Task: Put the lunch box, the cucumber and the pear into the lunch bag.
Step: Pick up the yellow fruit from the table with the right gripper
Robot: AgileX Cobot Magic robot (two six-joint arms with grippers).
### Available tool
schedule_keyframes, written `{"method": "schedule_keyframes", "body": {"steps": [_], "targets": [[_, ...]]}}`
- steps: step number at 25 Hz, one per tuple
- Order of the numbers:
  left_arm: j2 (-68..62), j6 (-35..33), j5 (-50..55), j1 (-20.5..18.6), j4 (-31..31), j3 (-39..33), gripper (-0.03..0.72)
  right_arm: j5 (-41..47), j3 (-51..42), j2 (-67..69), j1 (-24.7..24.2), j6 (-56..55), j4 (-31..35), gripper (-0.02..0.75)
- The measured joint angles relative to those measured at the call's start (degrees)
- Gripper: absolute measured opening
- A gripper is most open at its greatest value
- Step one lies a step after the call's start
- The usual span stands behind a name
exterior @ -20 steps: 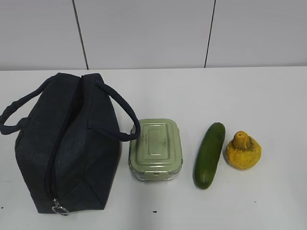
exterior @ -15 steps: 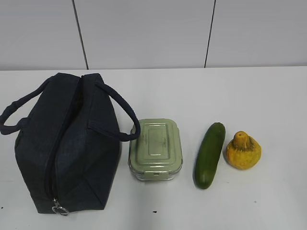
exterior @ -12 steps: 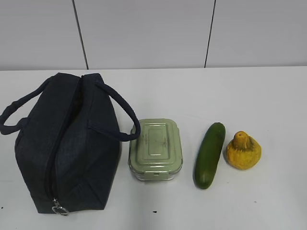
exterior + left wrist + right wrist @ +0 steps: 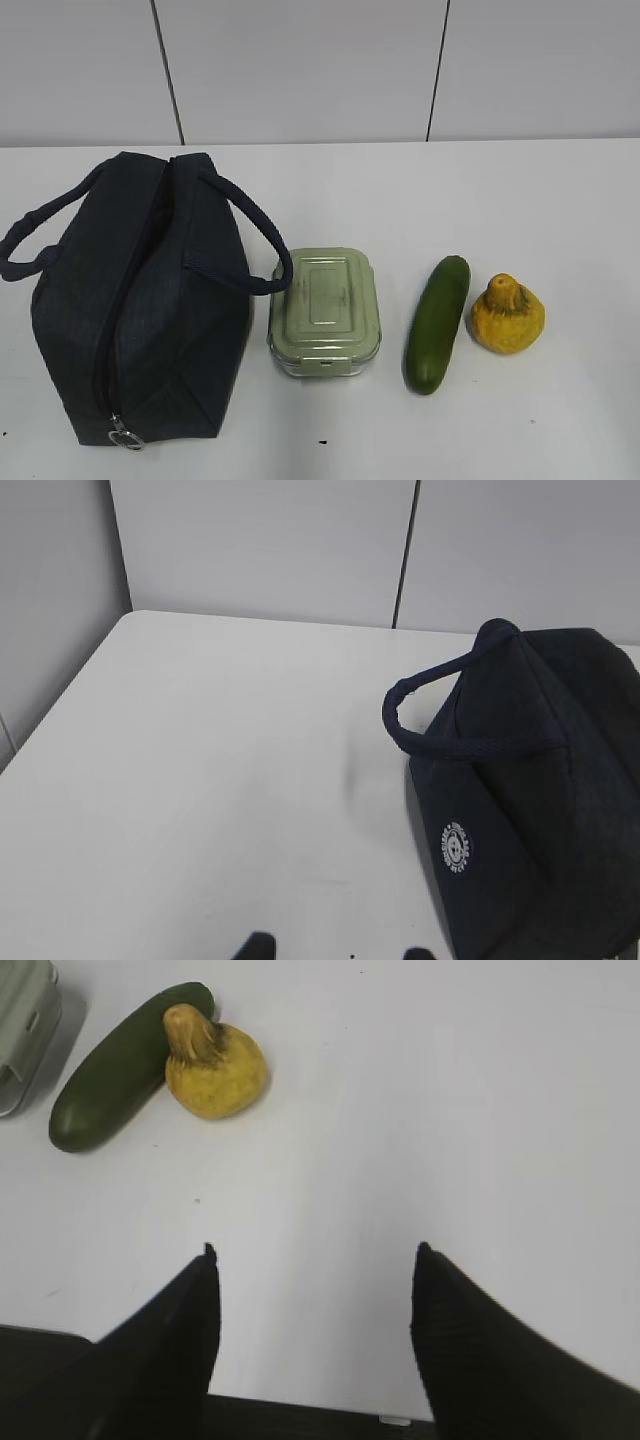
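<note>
while one lunch bag [image 4: 140, 310] stands open, one lunch box [image 4: 325, 312], one cucumber [image 4: 436, 323], one pear [image 4: 508, 315] wait.

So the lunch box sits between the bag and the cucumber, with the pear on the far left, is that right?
Not quite: the pear is on the far right, beside the cucumber. The exterior view shows it. The rest holds: the lunch box sits between the bag and the cucumber.
</note>
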State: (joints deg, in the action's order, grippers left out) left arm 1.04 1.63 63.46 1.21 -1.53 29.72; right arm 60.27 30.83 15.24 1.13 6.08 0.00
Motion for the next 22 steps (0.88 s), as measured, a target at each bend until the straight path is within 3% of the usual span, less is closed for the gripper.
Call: {"method": "schedule_keyframes", "body": {"steps": [6, 15, 22], "targets": [[0.0, 0.0, 0.0, 0.0, 0.0, 0.0, 0.246, -6.6, 4.1, 15.5, -0.1, 1.7, 2.8, 0.47], [0.0, 0.0, 0.0, 0.0, 0.0, 0.0, 0.246, -8.1, 19.0, 42.6, -0.1, 14.0, 16.4, 0.47], [0.0, 0.0, 0.0, 0.0, 0.0, 0.0, 0.246, -6.2, 30.3, 61.6, 1.0, 14.9, 17.2, 0.47]]}}
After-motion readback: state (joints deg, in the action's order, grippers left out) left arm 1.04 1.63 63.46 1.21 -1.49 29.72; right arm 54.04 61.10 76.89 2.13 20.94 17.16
